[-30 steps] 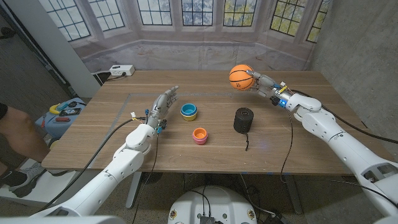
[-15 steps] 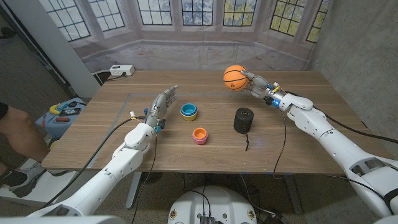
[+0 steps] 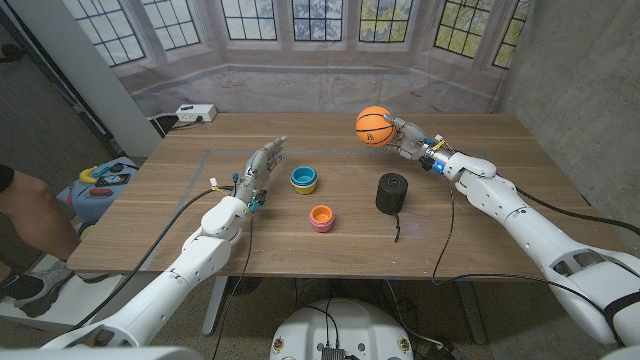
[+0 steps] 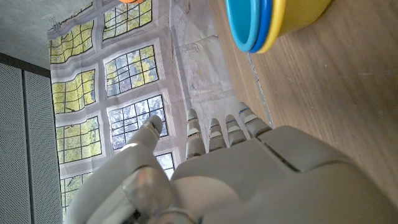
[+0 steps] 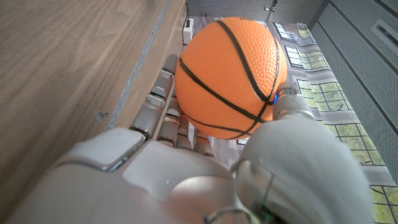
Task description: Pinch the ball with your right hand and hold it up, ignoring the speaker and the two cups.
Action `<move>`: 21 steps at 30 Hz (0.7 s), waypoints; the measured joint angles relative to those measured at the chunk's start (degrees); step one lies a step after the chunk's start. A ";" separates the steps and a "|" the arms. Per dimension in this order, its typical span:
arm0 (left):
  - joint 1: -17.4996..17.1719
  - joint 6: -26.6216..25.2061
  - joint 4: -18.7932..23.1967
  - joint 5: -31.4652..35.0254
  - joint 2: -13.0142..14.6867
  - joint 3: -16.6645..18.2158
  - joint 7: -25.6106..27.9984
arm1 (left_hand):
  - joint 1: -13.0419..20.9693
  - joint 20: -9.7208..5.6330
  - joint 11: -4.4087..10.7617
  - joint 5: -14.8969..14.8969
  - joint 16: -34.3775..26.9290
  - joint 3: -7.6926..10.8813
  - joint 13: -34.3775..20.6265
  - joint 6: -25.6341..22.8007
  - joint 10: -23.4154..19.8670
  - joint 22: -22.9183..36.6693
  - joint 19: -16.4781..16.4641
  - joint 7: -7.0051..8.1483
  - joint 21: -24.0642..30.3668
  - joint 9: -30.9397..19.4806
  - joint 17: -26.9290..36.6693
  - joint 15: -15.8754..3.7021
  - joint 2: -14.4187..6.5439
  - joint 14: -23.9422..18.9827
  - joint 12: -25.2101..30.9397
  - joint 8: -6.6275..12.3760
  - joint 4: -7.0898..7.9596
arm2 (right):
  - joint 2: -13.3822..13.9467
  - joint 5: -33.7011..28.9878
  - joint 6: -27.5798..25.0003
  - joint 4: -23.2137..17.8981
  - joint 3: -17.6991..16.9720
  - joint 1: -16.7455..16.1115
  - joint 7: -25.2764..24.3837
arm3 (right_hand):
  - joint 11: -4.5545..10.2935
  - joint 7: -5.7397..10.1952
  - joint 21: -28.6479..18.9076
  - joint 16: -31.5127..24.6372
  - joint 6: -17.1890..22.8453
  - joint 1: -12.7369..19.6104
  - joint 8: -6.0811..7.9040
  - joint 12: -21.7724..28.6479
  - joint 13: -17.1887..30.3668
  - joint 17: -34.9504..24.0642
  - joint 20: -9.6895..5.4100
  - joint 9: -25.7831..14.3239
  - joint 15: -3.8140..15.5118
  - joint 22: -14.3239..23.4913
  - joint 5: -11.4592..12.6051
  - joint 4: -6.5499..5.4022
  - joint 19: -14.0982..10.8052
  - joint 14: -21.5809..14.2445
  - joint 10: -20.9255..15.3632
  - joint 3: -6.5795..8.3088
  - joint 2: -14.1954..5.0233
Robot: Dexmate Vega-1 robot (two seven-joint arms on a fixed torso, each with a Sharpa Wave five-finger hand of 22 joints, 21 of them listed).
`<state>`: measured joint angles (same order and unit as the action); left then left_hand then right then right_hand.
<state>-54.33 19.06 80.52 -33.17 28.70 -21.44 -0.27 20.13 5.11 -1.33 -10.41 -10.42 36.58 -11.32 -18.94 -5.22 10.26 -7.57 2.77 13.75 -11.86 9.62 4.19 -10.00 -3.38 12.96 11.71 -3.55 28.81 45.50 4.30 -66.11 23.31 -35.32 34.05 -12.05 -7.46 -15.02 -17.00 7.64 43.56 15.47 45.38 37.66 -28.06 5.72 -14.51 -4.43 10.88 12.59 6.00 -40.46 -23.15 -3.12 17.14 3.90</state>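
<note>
My right hand (image 3: 408, 136) holds a small orange basketball (image 3: 374, 126) up in the air above the far right part of the wooden table (image 3: 180, 220). In the right wrist view the ball (image 5: 230, 78) sits pinched between my thumb and fingers (image 5: 163, 109). My left hand (image 3: 262, 166) is held on its edge above the table left of the cups, fingers straight and apart, holding nothing. The left wrist view looks along that hand (image 4: 242, 168) towards the blue and yellow cup (image 4: 273, 22).
A blue-lined yellow cup (image 3: 304, 179) and an orange-lined pink cup (image 3: 321, 217) stand mid-table. A black cylindrical speaker (image 3: 392, 193) with a cord stands under the raised ball. A white power strip (image 3: 195, 114) lies at the far left corner. A person's leg (image 3: 25, 215) shows at picture left.
My right hand has carried the ball to the left and slightly nearer, staying raised. The left hand, cups and speaker have not moved.
</note>
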 measured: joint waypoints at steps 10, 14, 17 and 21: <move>0.04 -0.61 0.44 0.28 -0.02 -0.25 0.38 | 0.00 0.00 0.00 0.00 0.00 0.00 0.00 0.00 0.00 0.00 0.00 0.00 0.00 0.00 0.00 0.00 0.00 0.00 0.00 0.00 0.00 | -0.22 0.04 0.00 0.68 -0.36 -0.10 0.06 | 0.01 0.00 0.21 0.37 0.00 0.00 -0.22 -0.01 -0.13 0.01 0.21 0.00 0.00 0.00 -0.02 0.15 0.21 0.00 0.00 -0.15 0.00; -0.19 -0.86 0.84 0.40 0.03 -0.33 0.68 | 0.00 -0.21 0.00 0.00 0.00 0.00 0.00 0.00 0.00 0.00 -0.21 0.00 0.00 0.00 0.00 0.00 0.00 0.00 0.00 0.00 0.00 | -0.22 0.04 0.03 0.74 -0.52 -0.33 0.04 | 0.01 0.00 0.21 0.37 0.01 0.00 -0.22 -0.01 -0.12 0.01 0.21 0.00 0.00 0.00 -0.02 0.15 0.20 0.00 0.00 -0.15 0.00; -0.31 -0.99 1.10 0.46 0.06 -0.39 0.82 | 0.00 -0.21 0.00 0.00 0.00 0.00 0.00 0.00 0.00 0.00 -0.21 0.00 -0.22 0.00 0.00 0.00 0.00 0.00 0.00 0.00 0.00 | -0.18 0.04 0.06 0.83 -0.63 -0.42 0.04 | 0.01 0.00 0.21 0.40 0.01 0.00 -0.22 -0.28 -0.08 0.02 0.21 0.01 0.00 0.00 -0.02 0.15 0.20 0.00 0.00 -0.15 0.00; -0.42 -1.13 1.35 0.59 0.12 -0.46 0.95 | 0.00 -0.21 0.00 0.00 0.00 0.00 0.00 0.00 0.00 0.00 -0.21 0.00 -0.22 0.01 0.00 0.00 0.00 0.00 0.00 0.00 0.00 | -0.14 0.05 0.15 0.97 -0.70 -0.46 0.23 | 0.01 0.00 0.21 0.40 0.01 0.01 -0.22 -0.29 -0.08 0.02 0.21 0.01 0.00 0.00 -0.02 0.15 0.20 0.00 0.00 -0.15 0.01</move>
<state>-54.75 17.93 81.87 -32.58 28.82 -21.89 0.67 20.13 4.90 -1.33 -10.41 -10.42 36.58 -11.32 -18.94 -5.22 10.26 -7.78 2.77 13.53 -11.86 9.62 4.19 -10.00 -3.38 12.96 11.71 -3.55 28.66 45.55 4.44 -65.15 22.60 -35.79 34.28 -12.04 -7.47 -14.81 -16.60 7.65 43.57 15.25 45.09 37.58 -28.04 5.94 -14.51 -4.43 10.88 12.57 6.15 -40.26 -23.15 -3.11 16.98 3.90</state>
